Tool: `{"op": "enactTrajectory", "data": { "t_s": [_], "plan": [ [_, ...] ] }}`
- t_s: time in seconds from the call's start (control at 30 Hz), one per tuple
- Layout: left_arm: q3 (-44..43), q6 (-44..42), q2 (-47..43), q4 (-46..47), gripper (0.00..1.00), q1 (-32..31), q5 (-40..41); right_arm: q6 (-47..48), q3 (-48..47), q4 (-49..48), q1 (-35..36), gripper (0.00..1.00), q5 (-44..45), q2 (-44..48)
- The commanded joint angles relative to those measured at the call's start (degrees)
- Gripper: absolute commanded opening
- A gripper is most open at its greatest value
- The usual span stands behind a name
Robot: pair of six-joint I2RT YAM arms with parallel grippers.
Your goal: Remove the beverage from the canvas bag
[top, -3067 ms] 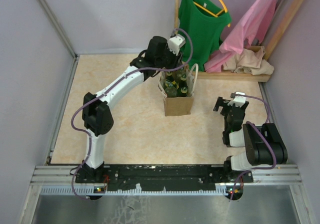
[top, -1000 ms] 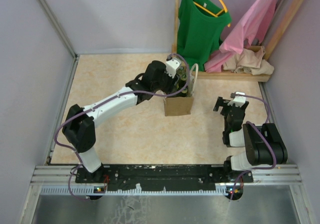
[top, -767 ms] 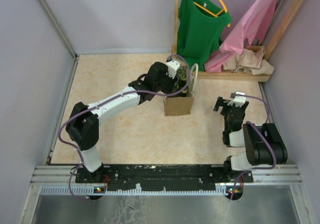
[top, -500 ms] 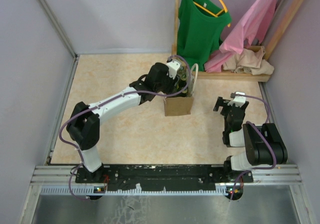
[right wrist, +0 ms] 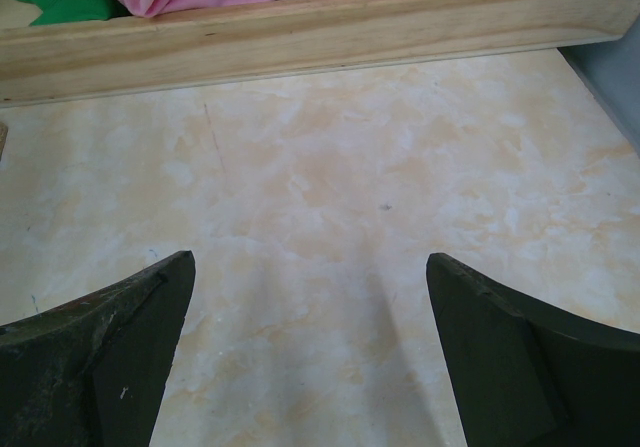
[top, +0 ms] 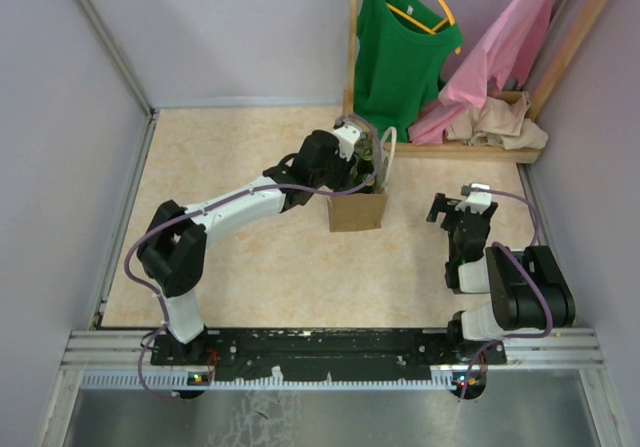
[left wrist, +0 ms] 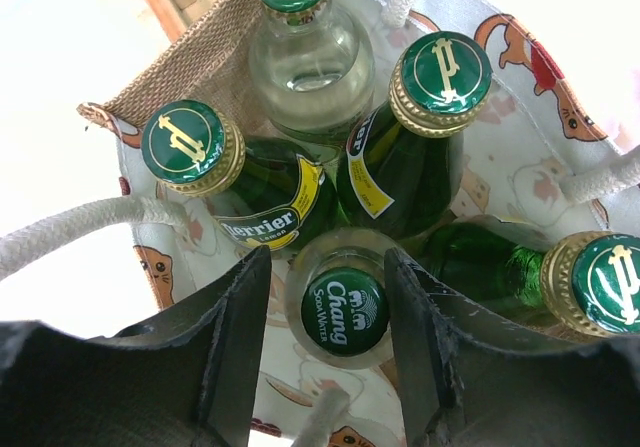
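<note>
The canvas bag (top: 357, 210) stands upright mid-table, tan with white rope handles (left wrist: 70, 232) and a cat-print lining (left wrist: 520, 147). It holds several bottles: a clear Chang soda water bottle (left wrist: 345, 310) with a green cap, another clear bottle (left wrist: 300, 47), and green Perrier bottles (left wrist: 192, 145). My left gripper (top: 362, 162) reaches down into the bag's mouth. In the left wrist view it (left wrist: 327, 257) is open, one finger on each side of the Chang bottle's cap, with narrow gaps. My right gripper (top: 452, 207) is open and empty over bare table to the right of the bag, also in its wrist view (right wrist: 310, 267).
A wooden rack base (right wrist: 300, 32) runs along the back right, with a green top (top: 400, 47), pink clothing (top: 500, 52) and beige cloth (top: 495, 122) hanging or piled there. Grey walls (top: 60, 147) enclose the table on the sides and back.
My left gripper has come down from above the bag into its mouth, and over the last second the arm's elbow has shifted slightly right. The right arm has not moved.
</note>
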State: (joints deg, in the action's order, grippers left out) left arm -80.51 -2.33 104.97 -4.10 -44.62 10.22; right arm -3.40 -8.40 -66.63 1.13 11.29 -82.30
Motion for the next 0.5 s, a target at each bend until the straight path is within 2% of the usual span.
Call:
{"op": "enactTrajectory", "data": {
  "t_s": [0.0,0.13,0.3,0.33,0.47],
  "plan": [
    [1.3,0.5,1.5,1.7,0.54,0.6,1.8,0.8,-1.9,-3.2,0.5,0.99,0.3,-0.3],
    [1.4,0.7,2.3,2.2,0.45,0.8,1.6,0.9,-1.9,-3.2,0.5,0.99,0.4,-0.3],
    [0.9,1.2,3.3,2.0,0.05,0.9,2.4,0.9,-1.9,-3.2,0.5,0.99,0.3,-0.3],
    [0.7,1.2,3.3,1.9,0.0,0.9,2.5,0.9,-1.9,-3.2,0.5,0.99,0.3,-0.3],
    [-0.8,0.3,2.7,0.4,0.0,0.9,2.2,0.9,-1.9,-3.2,0.5,0.99,0.3,-0.3]
  ]
}}
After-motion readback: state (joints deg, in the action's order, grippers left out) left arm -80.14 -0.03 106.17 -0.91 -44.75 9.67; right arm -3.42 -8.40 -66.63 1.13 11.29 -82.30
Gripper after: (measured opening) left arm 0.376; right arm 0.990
